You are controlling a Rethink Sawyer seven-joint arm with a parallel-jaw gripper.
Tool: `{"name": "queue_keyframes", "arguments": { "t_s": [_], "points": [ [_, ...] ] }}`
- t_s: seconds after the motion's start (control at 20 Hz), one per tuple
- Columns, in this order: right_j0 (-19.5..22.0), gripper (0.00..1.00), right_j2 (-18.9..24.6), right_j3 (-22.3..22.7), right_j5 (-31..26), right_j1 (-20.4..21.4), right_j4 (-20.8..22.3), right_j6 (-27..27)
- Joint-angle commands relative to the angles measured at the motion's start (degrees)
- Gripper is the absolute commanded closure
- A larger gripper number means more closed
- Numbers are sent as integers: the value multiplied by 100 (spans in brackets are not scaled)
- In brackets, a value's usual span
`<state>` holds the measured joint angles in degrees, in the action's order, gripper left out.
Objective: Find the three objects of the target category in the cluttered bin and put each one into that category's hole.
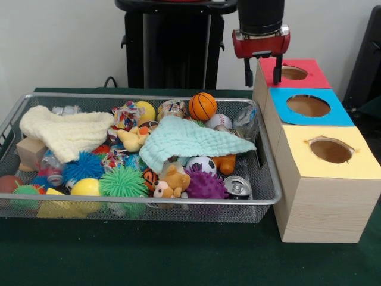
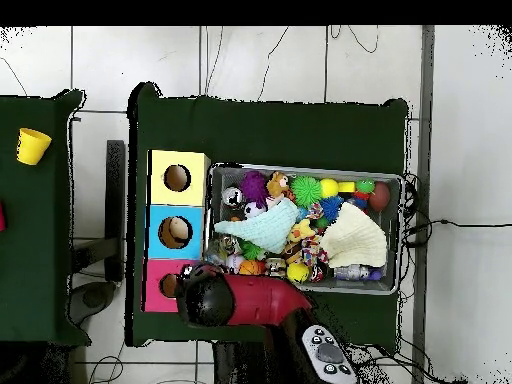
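The wire mesh bin (image 1: 149,202) holds a heap of toys; it also shows in the overhead view (image 2: 395,180). One crushed clear bottle (image 1: 245,121) lies in its far right corner. Another (image 1: 65,110) lies at the far left, also seen from overhead (image 2: 355,272). A third clear piece (image 1: 51,173) sits by the blue spiky ball. The blue-surround hole (image 1: 308,105) (image 2: 175,232) is on the middle box. My gripper (image 1: 262,72) is open and empty. It hangs above the near left edge of the red box, close to the bin's far right corner.
The red-surround hole (image 1: 293,72) and yellow-surround hole (image 1: 331,150) flank the blue one. A pale green cloth (image 1: 190,140) and a cream cloth (image 1: 65,131) cover part of the heap. A metal can (image 1: 238,186) lies at the front right. My arm (image 2: 250,300) covers the bin's corner from overhead.
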<state>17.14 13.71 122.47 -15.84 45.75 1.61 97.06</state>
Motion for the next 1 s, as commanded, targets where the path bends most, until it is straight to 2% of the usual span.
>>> {"name": "queue_keyframes", "arguments": {
  "t_s": [0.05,0.2,0.4,0.65,1.0],
  "points": [
    [451,0,-131,-1,-623,85,194,309],
    [564,0,-136,-68,-524,-31,321,217],
    [632,0,-122,-153,7,-468,502,259],
    [538,0,-265,-396,551,-960,758,410],
    [303,0,-392,-678,1070,-1453,824,675]
  ]
}}
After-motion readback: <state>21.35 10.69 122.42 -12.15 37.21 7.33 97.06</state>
